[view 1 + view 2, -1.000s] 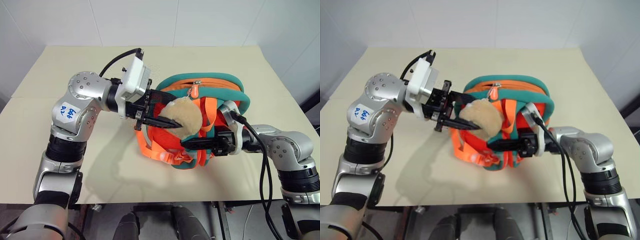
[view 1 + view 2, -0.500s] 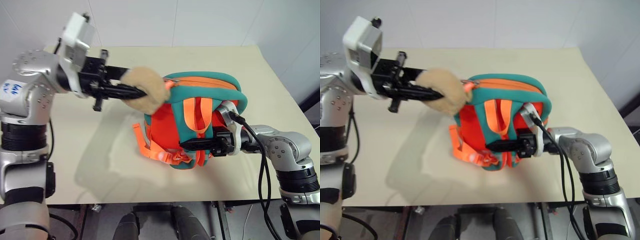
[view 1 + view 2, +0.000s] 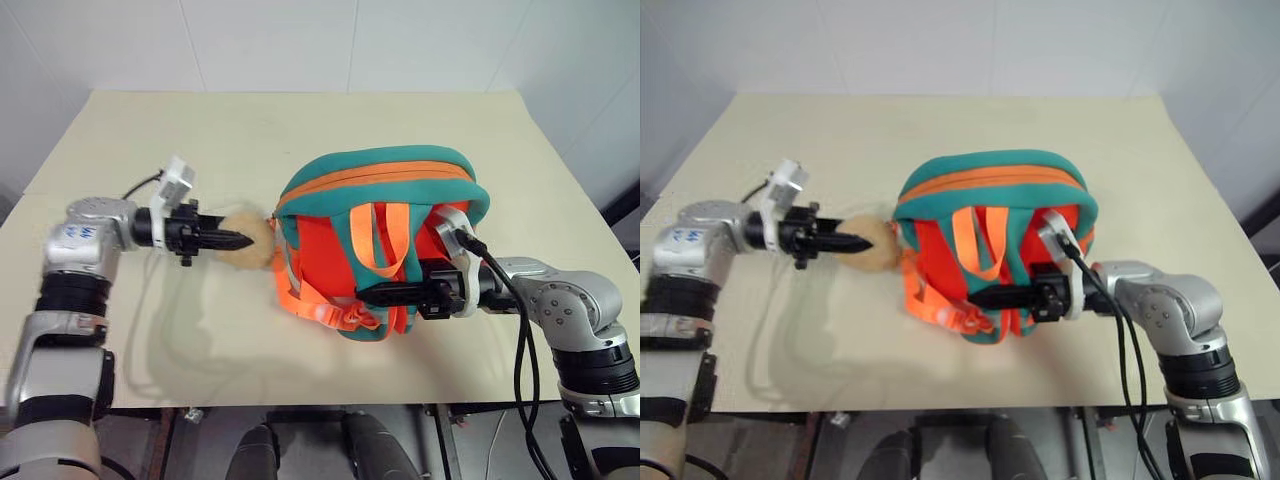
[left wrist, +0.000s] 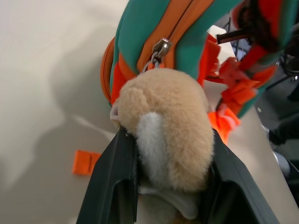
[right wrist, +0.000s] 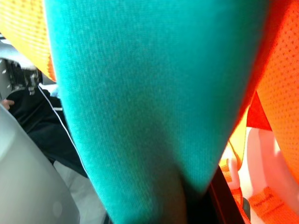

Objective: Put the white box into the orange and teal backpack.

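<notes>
The orange and teal backpack (image 3: 380,190) stands upright at the middle of the table, straps facing me. Its beige plush ball (image 3: 252,241) hangs from the zip pull (image 4: 159,49) at the bag's left end. My left gripper (image 3: 240,241) points right, low over the table, and is shut on that ball (image 4: 173,126). My right gripper (image 3: 372,292) reaches in from the right along the bag's front and is shut on a teal strap (image 5: 140,93). The white box is out of view.
Loose orange webbing straps (image 3: 320,305) trail from the bag's lower front onto the beige table (image 3: 200,340). A black cable (image 3: 522,350) loops beside my right forearm. Open tabletop lies behind the bag and to its left.
My left gripper has carried the plush ball from the bag's front up, then left and down to near the table; the zip pull followed round to the bag's left end. The right gripper stayed put.
</notes>
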Robot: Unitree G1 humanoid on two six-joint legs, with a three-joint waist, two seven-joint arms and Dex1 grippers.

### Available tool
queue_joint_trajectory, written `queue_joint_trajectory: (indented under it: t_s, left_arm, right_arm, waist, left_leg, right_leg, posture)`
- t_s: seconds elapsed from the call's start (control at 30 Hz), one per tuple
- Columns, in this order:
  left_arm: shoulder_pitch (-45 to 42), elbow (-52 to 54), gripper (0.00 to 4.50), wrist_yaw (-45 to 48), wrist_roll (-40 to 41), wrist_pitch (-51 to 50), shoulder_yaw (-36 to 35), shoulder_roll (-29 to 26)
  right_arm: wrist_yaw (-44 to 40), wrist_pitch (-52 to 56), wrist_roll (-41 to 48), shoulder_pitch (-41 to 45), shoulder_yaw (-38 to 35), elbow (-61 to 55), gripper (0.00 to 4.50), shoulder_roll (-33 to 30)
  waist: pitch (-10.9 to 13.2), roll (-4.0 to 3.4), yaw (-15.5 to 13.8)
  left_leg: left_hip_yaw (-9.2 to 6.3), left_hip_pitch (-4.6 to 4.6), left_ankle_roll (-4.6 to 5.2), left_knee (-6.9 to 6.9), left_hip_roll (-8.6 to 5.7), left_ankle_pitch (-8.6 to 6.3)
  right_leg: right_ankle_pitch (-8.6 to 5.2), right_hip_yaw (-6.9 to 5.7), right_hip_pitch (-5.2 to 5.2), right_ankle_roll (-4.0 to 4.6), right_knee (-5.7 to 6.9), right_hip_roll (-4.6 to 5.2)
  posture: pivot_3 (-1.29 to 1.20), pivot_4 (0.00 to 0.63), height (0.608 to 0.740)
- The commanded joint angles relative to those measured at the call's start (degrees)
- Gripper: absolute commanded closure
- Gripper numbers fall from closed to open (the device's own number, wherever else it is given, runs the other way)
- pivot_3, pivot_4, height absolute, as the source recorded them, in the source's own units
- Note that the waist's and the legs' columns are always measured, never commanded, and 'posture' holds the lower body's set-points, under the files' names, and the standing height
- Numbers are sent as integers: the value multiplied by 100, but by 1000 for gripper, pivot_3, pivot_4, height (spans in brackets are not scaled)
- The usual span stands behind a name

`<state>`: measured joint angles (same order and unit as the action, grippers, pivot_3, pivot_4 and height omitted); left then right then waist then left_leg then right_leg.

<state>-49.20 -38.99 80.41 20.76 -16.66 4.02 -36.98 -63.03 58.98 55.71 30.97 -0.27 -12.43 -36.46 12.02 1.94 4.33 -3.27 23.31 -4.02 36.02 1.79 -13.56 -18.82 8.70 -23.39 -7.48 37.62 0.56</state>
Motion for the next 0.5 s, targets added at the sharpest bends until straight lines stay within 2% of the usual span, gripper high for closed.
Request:
queue_joint_trajectory:
  t_s: [0.03,0.13,0.23,0.3,0.5]
  left_arm:
    - [110,-408,3383,-422,-354,637,10,374]
    - [177,-274,3383,-406,-311,1074,-100,612]
    - [403,492,3383,-242,-101,723,-217,456]
    - [631,1152,2682,-303,21,497,-379,239]
    - [1314,2841,915,-550,465,-207,-854,-280]
  right_arm:
    - [126,-8,164,-56,-123,-233,4500,90]
    - [236,-155,44,-113,-113,-293,4500,151]
    - [396,-382,-51,-182,-234,-339,4500,191]
    - [512,-493,-13,-236,-397,-387,4500,183]
    - [881,-955,207,-298,-977,-858,2641,301]
  waist:
    - [1,8,4]
    - [-1,9,-12]
    - [-1,10,-15]
    - [-1,10,-17]
    - [0,9,28]
  left_leg:
    - [0,2,0,3,0,0]
    - [-2,4,0,6,-2,0]
    - [-1,3,0,6,-4,0]
    - [-1,6,0,2,-3,0]
    - [-4,10,0,-8,3,0]
  right_leg:
    - [1,1,-2,-1,2,-1]
    - [4,1,-1,-5,3,0]
    - [5,2,1,-8,3,2]
    - [5,3,-1,-8,0,2]
    - [4,2,-10,-7,0,1]
  posture:
    - [0,150,740]
    - [0,150,740]
    - [0,150,740]
    - [0,150,740]
    - [0,150,740]
